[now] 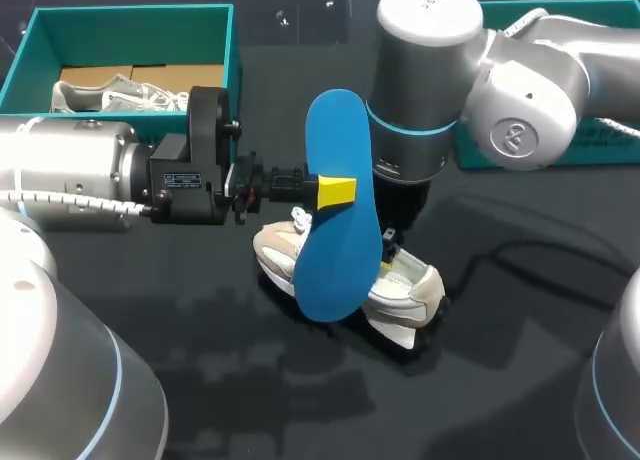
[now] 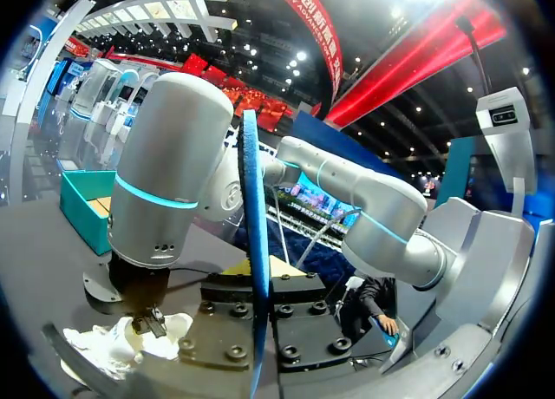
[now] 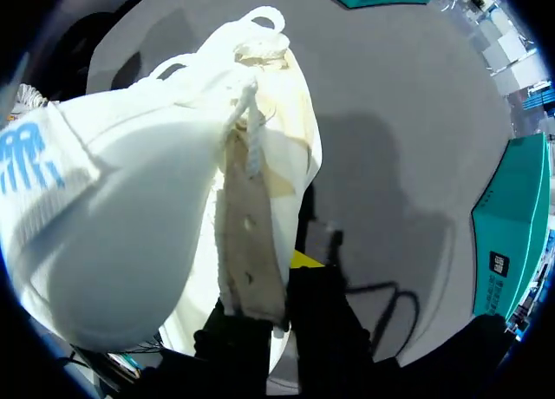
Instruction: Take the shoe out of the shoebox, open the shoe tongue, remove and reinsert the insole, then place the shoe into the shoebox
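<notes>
Dark matte table (image 1: 500, 330), soft shadows, faint glints, perhaps overhead lights

Overhead light and soft shadows on the dark grey matte worktop (image 1: 500, 330)
Ceiling spotlights (image 2: 301, 55) flare in the left wrist view; the white mesh sneaker (image 3: 130, 243) glares almost blank in the right wrist view; a dim shadow pools beside it.
</notes>
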